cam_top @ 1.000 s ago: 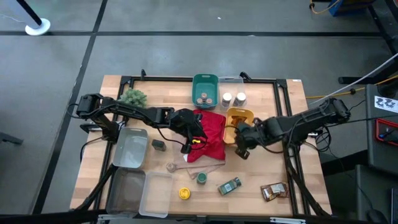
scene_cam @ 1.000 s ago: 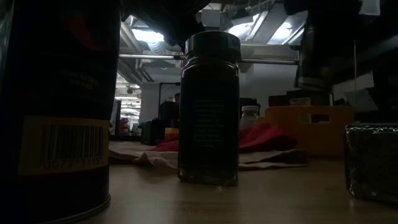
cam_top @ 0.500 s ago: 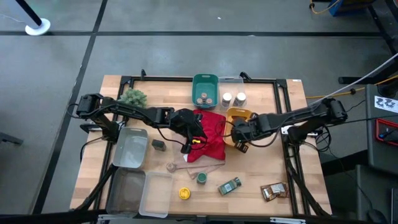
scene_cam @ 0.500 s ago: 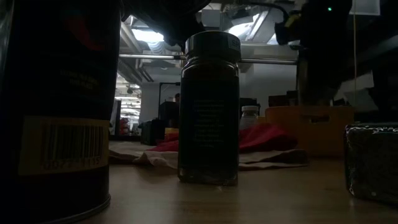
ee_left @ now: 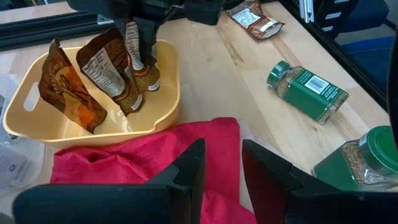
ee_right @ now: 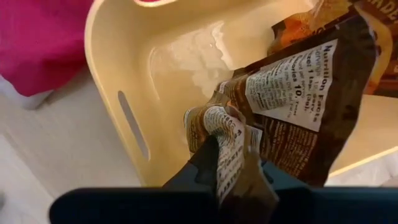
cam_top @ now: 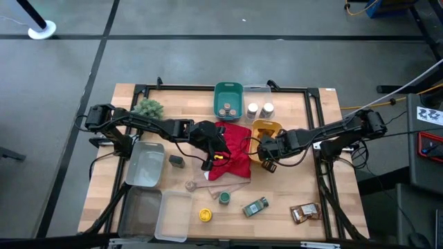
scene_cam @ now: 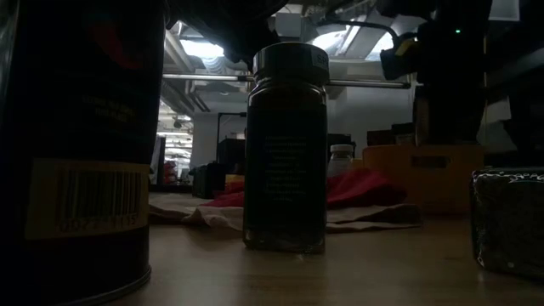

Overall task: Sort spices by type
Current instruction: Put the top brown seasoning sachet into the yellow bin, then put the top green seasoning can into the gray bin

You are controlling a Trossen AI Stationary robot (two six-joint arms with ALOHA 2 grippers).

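Note:
My right gripper (cam_top: 266,151) is over the yellow bin (cam_top: 268,127), shut on a brown foil packet (ee_left: 142,68). Two more packets (ee_left: 109,68) stand in that bin. My left gripper (ee_left: 222,163) hangs slightly open above the red cloth (cam_top: 235,149) and touches nothing. Tan-lidded jars (cam_top: 227,108) sit in the teal bin, with white-lidded jars (cam_top: 259,109) beside them. A dark tin (cam_top: 176,161), a yellow-lidded jar (cam_top: 205,215), two green-lidded jars (cam_top: 255,206), one of them lying on its side, and loose brown packets (cam_top: 304,212) rest on the table. My right gripper pinches the brown packet's crumpled top edge (ee_right: 225,127) between its two fingers, coming from above and pointing down. The packet stands upright below the fingers, its lower end (ee_left: 149,84) inside the yellow bin, beside another packet.
Clear plastic containers (cam_top: 145,166) lie along the table's left and near-left side. A small green plant (cam_top: 147,108) stands at the far left. In the low view a tall jar (scene_cam: 285,149) and a dark tin (scene_cam: 76,144) stand close to the camera.
My right gripper has lowered the packet into the yellow bin, and now stands over the bin with the packet inside it. The left arm has kept still.

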